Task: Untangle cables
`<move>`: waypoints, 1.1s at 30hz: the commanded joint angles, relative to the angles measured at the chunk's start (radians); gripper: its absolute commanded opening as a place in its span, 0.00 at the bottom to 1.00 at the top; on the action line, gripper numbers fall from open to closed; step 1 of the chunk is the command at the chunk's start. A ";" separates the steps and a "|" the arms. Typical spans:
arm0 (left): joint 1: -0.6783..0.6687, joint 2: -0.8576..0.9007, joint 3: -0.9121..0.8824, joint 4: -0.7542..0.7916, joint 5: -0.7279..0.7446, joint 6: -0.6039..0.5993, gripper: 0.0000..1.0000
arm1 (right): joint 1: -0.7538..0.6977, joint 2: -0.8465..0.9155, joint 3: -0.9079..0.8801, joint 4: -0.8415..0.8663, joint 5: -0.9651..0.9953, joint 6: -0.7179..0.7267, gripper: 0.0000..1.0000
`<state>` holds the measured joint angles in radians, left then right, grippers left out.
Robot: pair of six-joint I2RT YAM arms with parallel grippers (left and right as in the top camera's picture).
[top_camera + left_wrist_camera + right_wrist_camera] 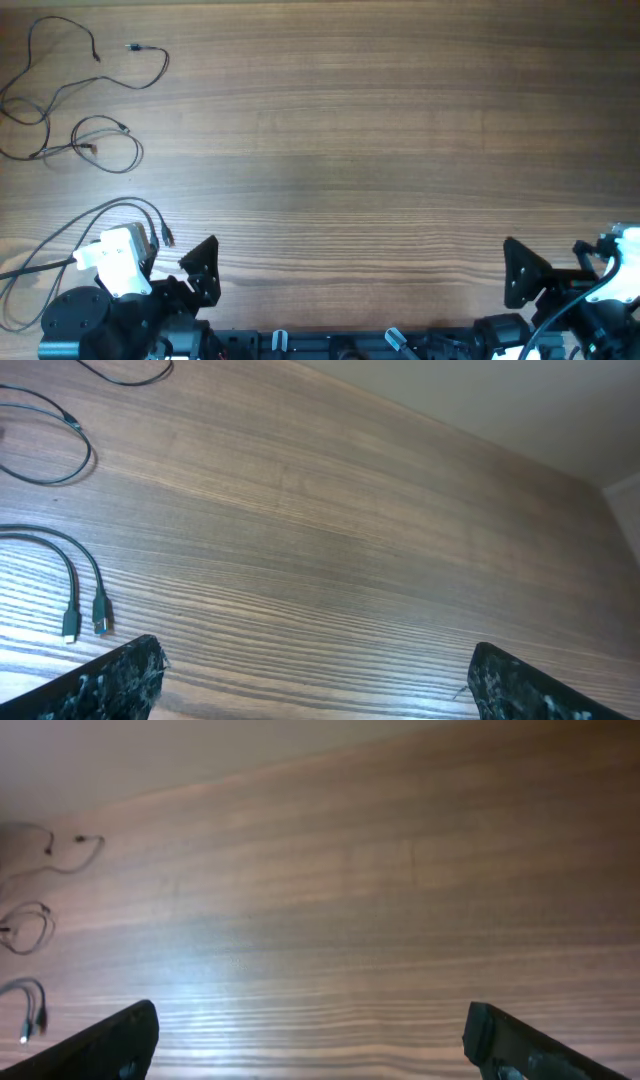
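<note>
Thin black cables lie loose at the table's far left. In the overhead view one long strand (pixel 133 47) runs along the top left, a small loop (pixel 90 145) lies below it, and a third cable with two plug ends (pixel 165 238) arcs beside my left arm. My left gripper (pixel 203 267) is open and empty at the near edge, right of those plugs. The left wrist view shows my open jaws (pixel 315 680), the plugs (pixel 100 622) and the loop (pixel 88 455). My right gripper (pixel 525 270) is open and empty at the near right, far from the cables (pixel 30 915), jaws (pixel 315 1040) over bare wood.
The wooden table (pixel 380 140) fills the view. The arm bases and their thicker dark cables sit along the near edge (pixel 330 345). The table's far edge and a pale wall show at the top of the right wrist view (pixel 150 760).
</note>
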<state>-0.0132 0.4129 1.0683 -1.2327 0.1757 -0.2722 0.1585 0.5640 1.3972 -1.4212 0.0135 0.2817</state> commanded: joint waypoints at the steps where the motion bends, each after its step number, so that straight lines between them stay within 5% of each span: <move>1: -0.002 0.001 -0.004 0.000 -0.013 -0.005 1.00 | 0.004 0.010 0.002 -0.013 -0.014 -0.019 1.00; 11: -0.002 0.001 -0.004 0.000 -0.013 -0.005 1.00 | -0.006 0.007 -0.024 0.035 -0.003 -0.059 1.00; 16: -0.002 0.001 -0.004 0.000 -0.013 -0.005 1.00 | -0.219 -0.113 -0.374 0.478 -0.298 -0.458 1.00; 23: -0.002 0.001 -0.004 0.000 -0.013 -0.005 1.00 | -0.225 -0.445 -0.944 1.074 -0.307 -0.431 1.00; 33: -0.002 0.001 -0.004 0.000 -0.013 -0.005 1.00 | -0.181 -0.561 -1.312 1.523 -0.235 -0.346 1.00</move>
<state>-0.0132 0.4137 1.0668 -1.2354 0.1684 -0.2722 -0.0269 0.0265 0.1284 0.0616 -0.2718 -0.1135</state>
